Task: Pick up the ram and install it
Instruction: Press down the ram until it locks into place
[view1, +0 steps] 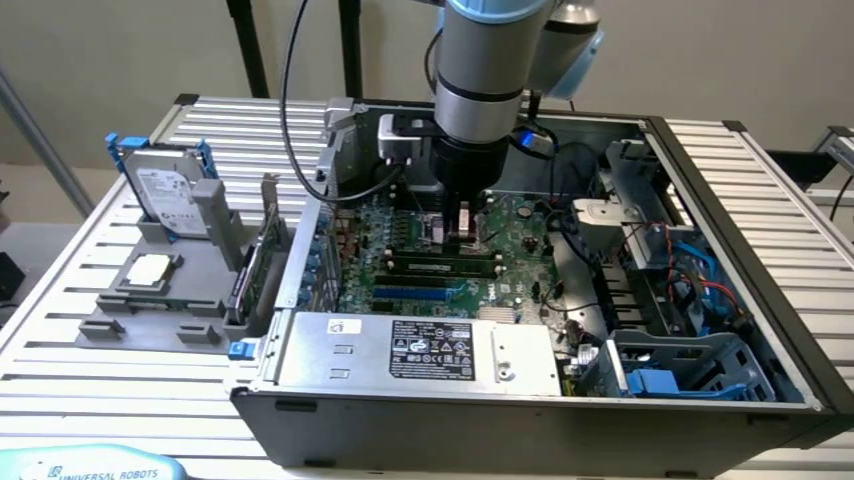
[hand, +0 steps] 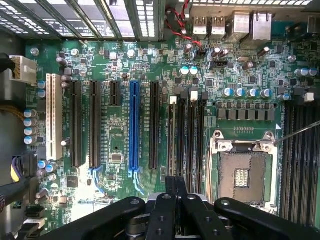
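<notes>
On the table's (view1: 80, 330) left side there's a grey holder (view1: 160, 300) with a hard drive (view1: 171, 190) standing in it. Right of that sits the open PC case (view1: 534, 400), motherboard (view1: 400, 270) facing up. The ram (view1: 434, 266) lies across the board's middle, looks set in a slot, just below the end effector (view1: 458, 232). The end effector (hand: 175, 187) hangs over the slots (hand: 186, 135) with its fingers pinched together, gripping nothing. The CPU socket (hand: 245, 175) is right beside them.
</notes>
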